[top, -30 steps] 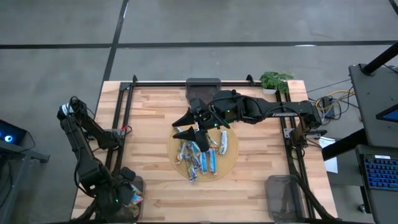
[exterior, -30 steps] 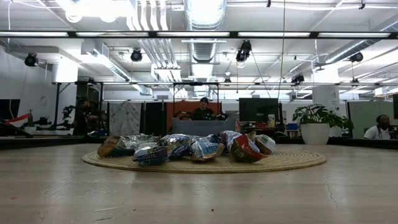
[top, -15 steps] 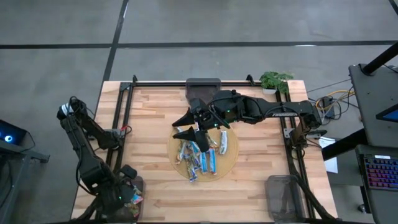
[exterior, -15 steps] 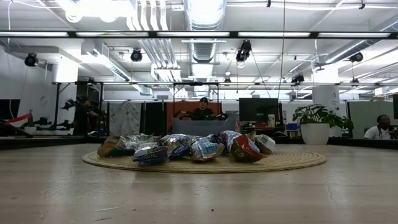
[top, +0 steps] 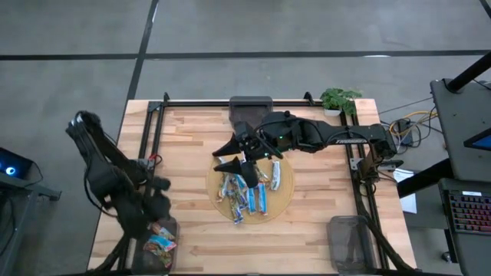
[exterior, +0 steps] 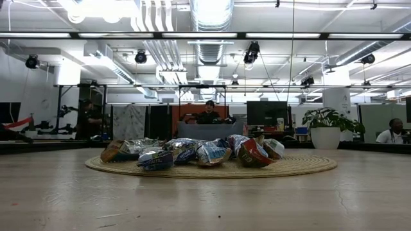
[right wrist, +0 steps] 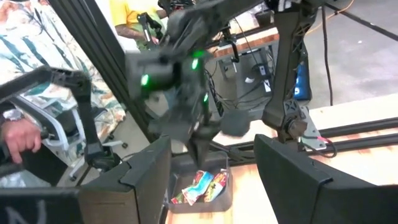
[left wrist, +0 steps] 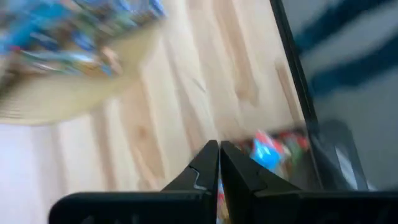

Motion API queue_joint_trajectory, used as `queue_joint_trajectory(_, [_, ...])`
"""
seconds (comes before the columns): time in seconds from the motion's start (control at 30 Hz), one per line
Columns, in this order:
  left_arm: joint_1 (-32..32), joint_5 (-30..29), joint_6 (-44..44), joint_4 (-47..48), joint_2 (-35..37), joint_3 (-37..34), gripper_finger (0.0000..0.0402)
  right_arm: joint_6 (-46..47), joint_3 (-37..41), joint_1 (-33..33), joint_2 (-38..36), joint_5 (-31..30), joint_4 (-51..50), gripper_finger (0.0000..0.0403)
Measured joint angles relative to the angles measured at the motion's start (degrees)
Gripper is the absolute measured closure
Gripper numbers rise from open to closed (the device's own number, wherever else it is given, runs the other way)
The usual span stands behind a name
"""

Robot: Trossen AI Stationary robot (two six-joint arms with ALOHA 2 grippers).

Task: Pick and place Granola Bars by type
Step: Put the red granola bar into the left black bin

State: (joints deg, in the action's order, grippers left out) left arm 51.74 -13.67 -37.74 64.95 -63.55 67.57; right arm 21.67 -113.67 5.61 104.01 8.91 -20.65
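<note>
Several granola bars (top: 247, 192) in blue, blue-white and red-brown foil lie heaped on a round woven mat (top: 282, 201); the low view shows the heap (exterior: 192, 153) too. A few more bars (top: 161, 244) lie in the grey bin (top: 170, 227) at the near left corner. My left gripper (top: 157, 208) hangs above the bin's far side, shut and empty (left wrist: 219, 163). My right gripper (top: 228, 155) hovers over the mat's far left rim, open with nothing between its fingers (right wrist: 214, 171).
One grey bin (top: 349, 238) stands at the near right corner and another (top: 251, 103) at the far edge's middle. A small potted plant (top: 340, 100) stands at the far right. Black rails (top: 149, 138) run along the table's sides. A person (right wrist: 25, 93) sits beyond the near edge.
My left arm has swung up off the near left bin, carrying its gripper toward the far edge and a little toward the mat, and has tipped less steeply down. The bars stay in the bin. My right arm has kept still.
</note>
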Motion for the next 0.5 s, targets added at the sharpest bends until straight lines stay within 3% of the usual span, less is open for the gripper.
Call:
queue_joint_trajectory(0.33, [-3.74,-25.37,1.65,-0.18,10.24,0.79,0.0402,-2.40,0.00,-0.19,0.02,-2.83,-4.93,0.0184])
queue_joint_trajectory(0.5, [-4.12,-40.81,1.77,-4.18,12.78,1.55,0.0402,-2.27,0.00,-0.99,0.02,-3.86,-8.35,0.0184])
